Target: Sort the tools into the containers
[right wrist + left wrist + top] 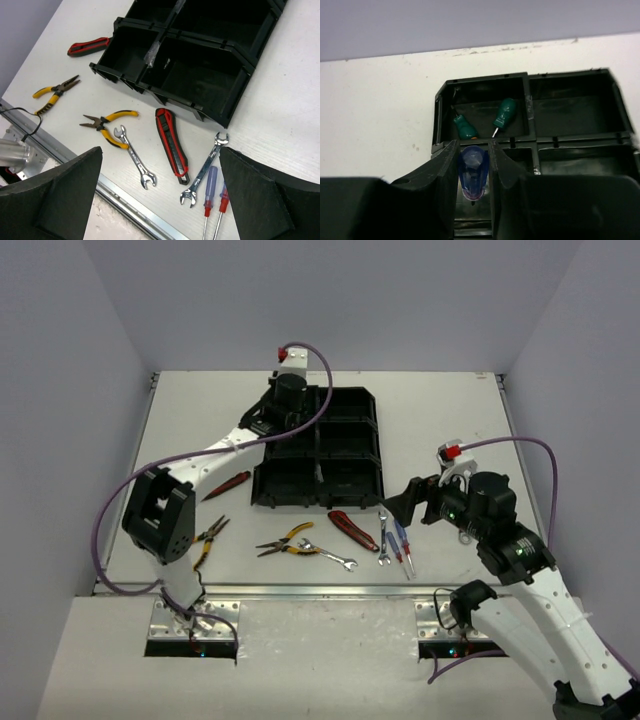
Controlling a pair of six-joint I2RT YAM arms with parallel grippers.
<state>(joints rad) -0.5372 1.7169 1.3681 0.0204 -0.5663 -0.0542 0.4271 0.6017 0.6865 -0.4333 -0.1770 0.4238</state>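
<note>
My left gripper [474,145] is shut on a blue-handled screwdriver [474,172] and holds it over the black tray [532,107], above the left column. Two green-handled screwdrivers [504,114] lie in the far left compartment. From above, the left gripper [290,400] hovers at the far left of the tray [318,440]. My right gripper [160,195] is open and empty, above tools on the table: a red-black utility knife [172,142], two silver wrenches [134,156] [205,170] and two screwdrivers [210,192]. In the top view the right gripper [402,507] sits right of the tray's near corner.
Two yellow-handled pliers [107,127] [55,92] lie left of the wrenches. A second red-black knife [89,46] rests beside the tray's near left corner. The metal rail at the table's near edge [125,200] runs below the tools. The near compartments [200,80] show nothing inside.
</note>
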